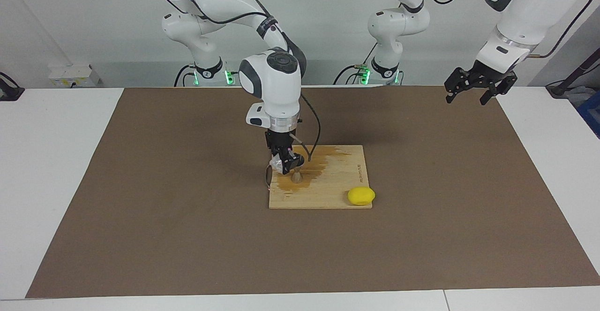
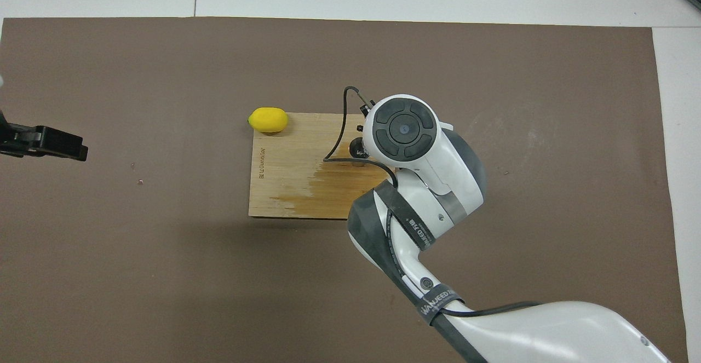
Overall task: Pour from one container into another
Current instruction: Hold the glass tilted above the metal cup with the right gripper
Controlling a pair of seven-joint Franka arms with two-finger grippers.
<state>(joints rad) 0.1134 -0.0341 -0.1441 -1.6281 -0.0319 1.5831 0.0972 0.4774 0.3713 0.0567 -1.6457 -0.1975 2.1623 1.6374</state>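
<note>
In the facing view, going across: white worktop w/ a big brown mat over most of it. The right arm reached down over the wooden board, roughly mid-mat. The right gripper hung low over the board's edge toward the right arm's end, fingers closed on the clear cup, which was held tilted just above and beside the jigger. The jigger stood upright on the board, in a dark wet-looking stain that spread over that part of the wood. Whether any liquid ran from the cup can't be told.

Board had a short burnt-in line of writing along its edge toward the left arm's end; too small to read in either view. A yellow lemon sat at the board's corner farther from the robots, toward the left arm's end, partly overhanging the edge.

The left gripper hung in the air over the mat's edge at the left arm's end, well apart from the board, fingers spread wide, holding nothing; that arm waited.

Overhead view: right arm's wrist hid cup & part of jigger; a strap on the arm read "WANJEED".
</note>
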